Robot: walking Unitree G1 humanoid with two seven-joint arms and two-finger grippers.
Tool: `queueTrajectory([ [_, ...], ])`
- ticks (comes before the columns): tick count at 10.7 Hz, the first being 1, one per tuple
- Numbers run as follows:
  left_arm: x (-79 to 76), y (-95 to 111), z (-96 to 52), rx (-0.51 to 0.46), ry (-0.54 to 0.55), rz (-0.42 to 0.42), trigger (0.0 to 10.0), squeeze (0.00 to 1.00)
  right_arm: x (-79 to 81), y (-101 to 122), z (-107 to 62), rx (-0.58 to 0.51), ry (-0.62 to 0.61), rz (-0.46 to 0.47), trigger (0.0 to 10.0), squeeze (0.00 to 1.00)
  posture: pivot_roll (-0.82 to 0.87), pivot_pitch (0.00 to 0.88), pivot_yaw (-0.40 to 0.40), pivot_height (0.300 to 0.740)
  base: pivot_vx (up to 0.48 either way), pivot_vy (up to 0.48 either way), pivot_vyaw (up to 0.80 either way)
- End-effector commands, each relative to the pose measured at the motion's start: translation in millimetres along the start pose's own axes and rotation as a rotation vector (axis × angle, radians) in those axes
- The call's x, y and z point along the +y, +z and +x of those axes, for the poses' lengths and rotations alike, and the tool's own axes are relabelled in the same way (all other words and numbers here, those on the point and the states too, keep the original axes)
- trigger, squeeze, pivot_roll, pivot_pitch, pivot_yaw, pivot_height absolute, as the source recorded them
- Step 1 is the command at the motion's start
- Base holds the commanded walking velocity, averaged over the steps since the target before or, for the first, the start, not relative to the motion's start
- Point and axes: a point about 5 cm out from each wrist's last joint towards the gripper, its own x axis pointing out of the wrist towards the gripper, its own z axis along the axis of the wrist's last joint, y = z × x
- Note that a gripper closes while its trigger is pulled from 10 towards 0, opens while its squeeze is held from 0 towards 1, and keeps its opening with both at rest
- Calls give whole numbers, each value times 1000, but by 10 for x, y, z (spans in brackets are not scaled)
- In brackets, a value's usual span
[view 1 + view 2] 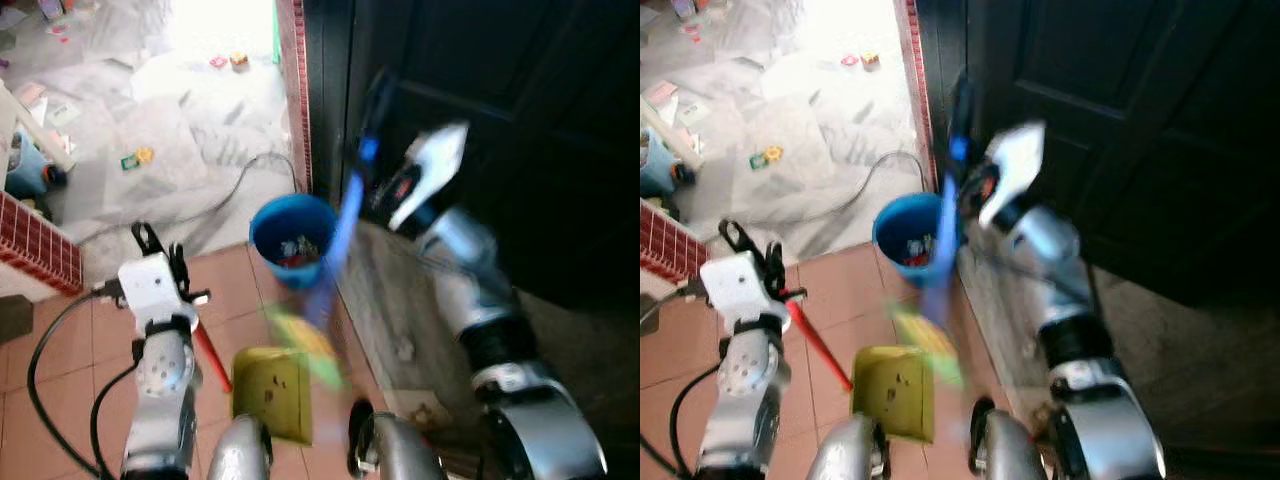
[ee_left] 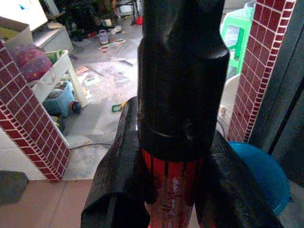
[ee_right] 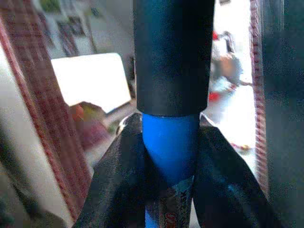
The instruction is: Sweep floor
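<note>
My right gripper [image 1: 375, 175] is shut on the blue broom handle [image 1: 345, 215], which slants down to blurred yellow-green bristles [image 1: 305, 345] above the tiled floor. In the right wrist view the fingers [image 3: 114, 190] clamp the blue shaft [image 3: 170, 142] just below its black cap. My left gripper [image 1: 175, 275] is shut on the red handle [image 1: 212, 355] of a yellow dustpan [image 1: 272, 392] that rests on the floor between the arms. The left wrist view shows the red shaft [image 2: 171, 194] held between the fingers [image 2: 118, 185] under a black end cap.
A blue bucket [image 1: 292, 240] holding litter stands by the dark door [image 1: 500, 120] and a red-tiled pillar [image 1: 298, 90]. Scattered scraps [image 1: 135, 158] lie on the marble floor beyond. A black cable [image 1: 220, 195] runs across it. A tall red-tiled pillar [image 1: 40, 245] is at left.
</note>
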Motion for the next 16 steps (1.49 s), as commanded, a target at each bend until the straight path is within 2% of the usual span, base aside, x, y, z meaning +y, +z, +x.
queueTrajectory([
  [1,8,-146,-54,74,2,27,10000,0,21,324,126,-98,53,-24,10000,0,-11,275,37,740,0,0,0],
  [2,-15,-144,-37,72,1,19,10000,0,-33,541,178,-140,57,-91,10000,0,-20,270,34,740,0,0,0],
  [4,-60,-149,-10,71,1,8,10000,0,-120,806,172,-134,88,-447,10000,0,-38,258,28,740,0,0,0],
  [6,-86,-159,9,70,3,0,10000,0,-280,832,97,-68,19,-587,10000,0,-46,246,14,740,0,0,0],
  [7,-82,-168,17,72,9,-5,10000,0,-335,785,63,-41,-12,-595,10000,0,-47,242,12,740,0,0,0],
  [10,-102,-166,36,64,13,-11,10000,0,-369,545,-114,53,24,-612,10000,0,-51,226,9,740,0,0,0],
  [13,-139,-165,83,58,10,-20,10000,0,-524,361,-316,171,-37,-642,10000,0,-64,213,8,740,0,0,0],
  [14,-154,-166,92,57,7,-23,10000,0,-548,251,-362,235,-72,-618,10000,0,-64,207,10,740,0,0,0],
  [16,-165,-168,142,55,5,-23,10000,0,-504,109,-348,272,-88,-573,10000,0,-64,185,11,740,0,0,0],
])
